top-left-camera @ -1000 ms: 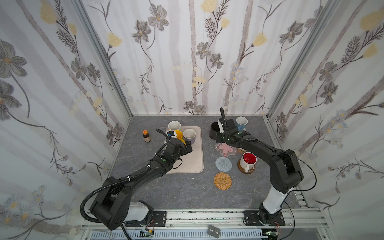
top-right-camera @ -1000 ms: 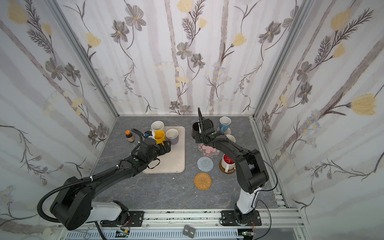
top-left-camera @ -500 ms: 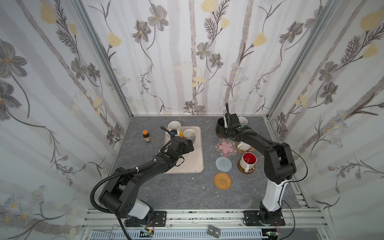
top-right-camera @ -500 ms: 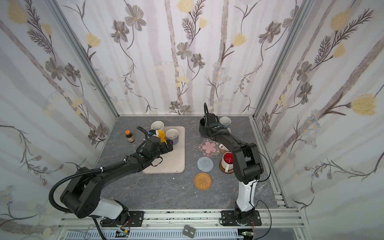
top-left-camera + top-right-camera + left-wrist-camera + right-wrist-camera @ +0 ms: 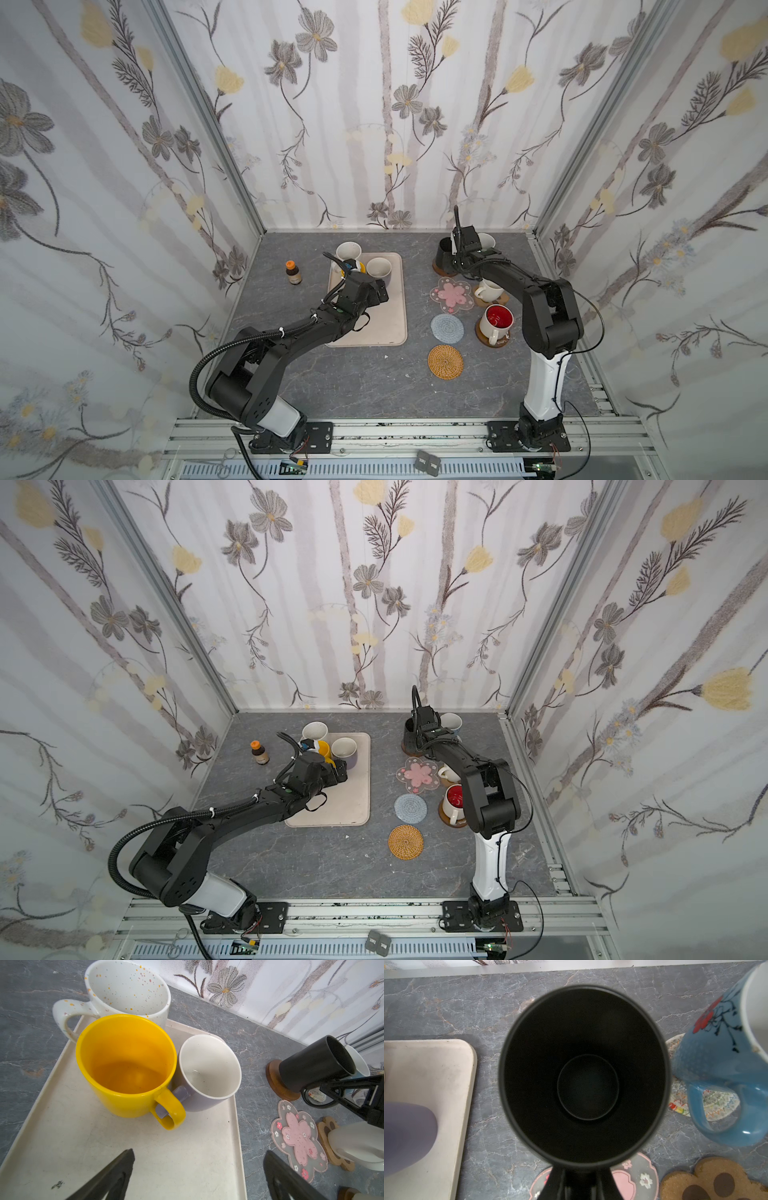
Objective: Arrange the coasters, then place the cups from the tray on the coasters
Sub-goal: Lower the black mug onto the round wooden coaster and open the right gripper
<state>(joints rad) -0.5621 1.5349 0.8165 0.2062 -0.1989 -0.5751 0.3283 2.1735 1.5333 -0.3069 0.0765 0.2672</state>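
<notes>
My right gripper (image 5: 581, 1180) is shut on the handle of the black cup (image 5: 583, 1076), which sits on the brown wood coaster (image 5: 276, 1082) at the back right (image 5: 444, 257). My left gripper (image 5: 199, 1152) hangs open over the beige tray (image 5: 386, 328), just short of the yellow cup (image 5: 126, 1064). The lavender cup (image 5: 207, 1072) and a speckled white cup (image 5: 128, 989) stand beside it. The light blue cup (image 5: 716, 1059) is on a cream woven coaster (image 5: 718, 1103). The pink blossom (image 5: 452, 294), grey-blue crochet (image 5: 446, 328) and tan rattan (image 5: 445, 361) coasters lie bare.
A white cup (image 5: 490, 289) stands on the brown paw coaster (image 5: 708, 1180). The red-lined white cup (image 5: 496, 322) stands on a brown disc near the right arm. A small orange-capped bottle (image 5: 293, 272) stands left of the tray. Walls close in the back and sides.
My right arm has swung back with the black cup, uncovering the pink blossom coaster. My left gripper has edged right over the tray, still open.
</notes>
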